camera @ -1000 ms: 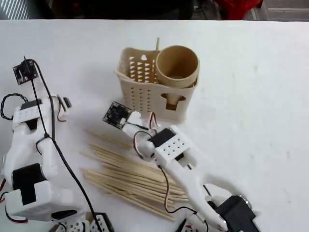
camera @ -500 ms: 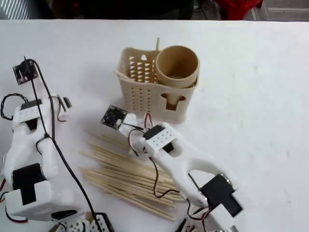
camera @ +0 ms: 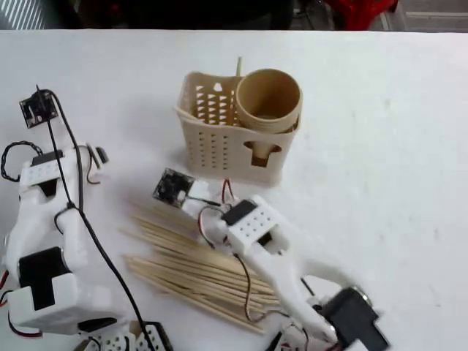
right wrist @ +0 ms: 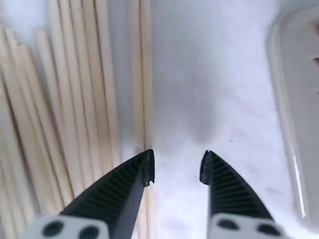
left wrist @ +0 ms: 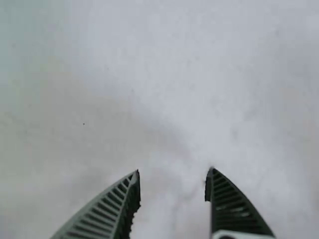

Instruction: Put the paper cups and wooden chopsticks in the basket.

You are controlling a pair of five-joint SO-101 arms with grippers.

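Now, right gripper (right wrist: 177,167): my jaws apart, tips low over the table (right wrist: 199,74) at the edge of the chopsticks (right wrist: 75,99).
left gripper (left wrist: 173,179): jaws apart over table.
chopsticks: loose pile, lower centre of high view; right ends hidden under my right arm (camera: 270,248).
paper cups (camera: 268,99): nested inside basket (camera: 219,150), upper centre; count unclear.
basket: cut off at right wrist view's edge.

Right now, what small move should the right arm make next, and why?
Probably nudge the right pincer sideways toward the chopsticks before closing. It is open, but the gap between its fingers lies over bare table, with the nearest sticks under one finger; the paper cup already sits in the basket.
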